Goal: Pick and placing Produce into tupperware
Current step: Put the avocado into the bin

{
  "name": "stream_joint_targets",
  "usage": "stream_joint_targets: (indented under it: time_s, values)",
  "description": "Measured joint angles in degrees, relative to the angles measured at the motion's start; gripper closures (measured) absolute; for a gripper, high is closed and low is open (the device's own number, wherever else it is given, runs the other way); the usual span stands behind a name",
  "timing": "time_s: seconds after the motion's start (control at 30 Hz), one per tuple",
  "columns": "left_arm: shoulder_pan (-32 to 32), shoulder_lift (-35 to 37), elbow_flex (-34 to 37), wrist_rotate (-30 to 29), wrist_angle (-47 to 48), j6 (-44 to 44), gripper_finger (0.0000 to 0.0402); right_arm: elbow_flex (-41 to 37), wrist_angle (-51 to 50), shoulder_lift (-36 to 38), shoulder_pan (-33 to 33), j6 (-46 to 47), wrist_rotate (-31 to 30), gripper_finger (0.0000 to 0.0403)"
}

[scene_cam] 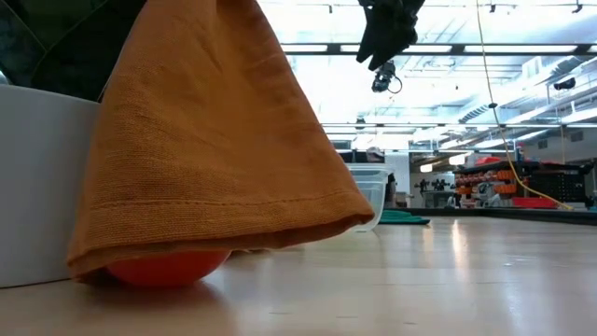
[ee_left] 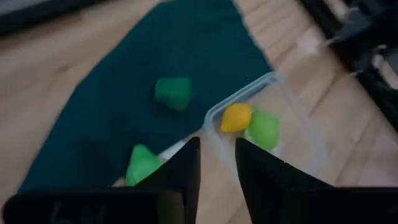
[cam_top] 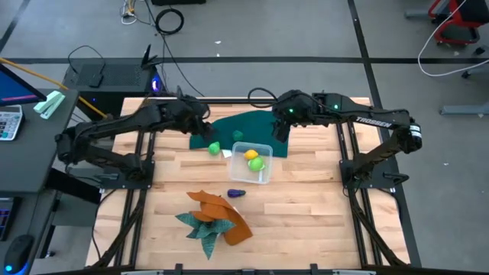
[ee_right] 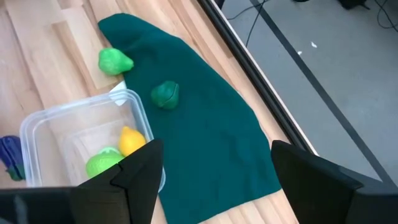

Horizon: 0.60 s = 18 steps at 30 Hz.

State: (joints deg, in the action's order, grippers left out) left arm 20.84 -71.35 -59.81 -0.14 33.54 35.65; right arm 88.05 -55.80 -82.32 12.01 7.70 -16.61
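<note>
- Two toy fruits, one yellow fruit [cam_top: 250, 155] and one light green fruit [cam_top: 256, 163], lie touching in the clear tupperware [cam_top: 266, 148] in the high view. The tub is squarish with rounded corners and sits mostly on bare wood, with only its far edge over the dark green cloth [cam_top: 244, 126]. The left gripper [cam_top: 205, 124] hangs over the cloth's edge, beside and clear of the tub; another light green piece [cam_top: 215, 147] lies between that claw and the tub. The right gripper [cam_top: 281, 130] hangs over the cloth's other side, near the tub's far rim. A purple piece [cam_top: 236, 193] lies on bare wood on the tub's side away from both claws, near the orange cloth [cam_top: 221, 210] and teal cloth [cam_top: 200, 231]; open table lies around it.
- Low view: the orange cloth fills the near ground over a red round thing [scene_cam: 168, 269]; the tub shows small beyond it, with a dark gripper high above.
- Left wrist view: the left fingers [ee_left: 186, 168] stand slightly parted with nothing between them, above the tub's near rim. A dark green piece [ee_left: 173, 93] lies ahead on the cloth.
- Right wrist view: the right fingers [ee_right: 142, 171] are spread wide and empty, above the cloth just beside the tub's wall; the table edge runs close beyond the cloth.
</note>
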Motion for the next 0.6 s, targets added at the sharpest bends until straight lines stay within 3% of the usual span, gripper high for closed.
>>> stream_joint_targets:
  time_s: [0.4,0.6]
  values:
    - [0.00,-7.90,-0.05,0.30,0.58,10.63,0.0203,0.00,-2.21,0.00,-0.02,-2.71,0.68,0.0114]
    - [2.51,-11.32,-5.16,2.10,2.76,12.29,0.0171,0.00,-3.60,0.00,0.68,-4.86,0.73,0.0085]
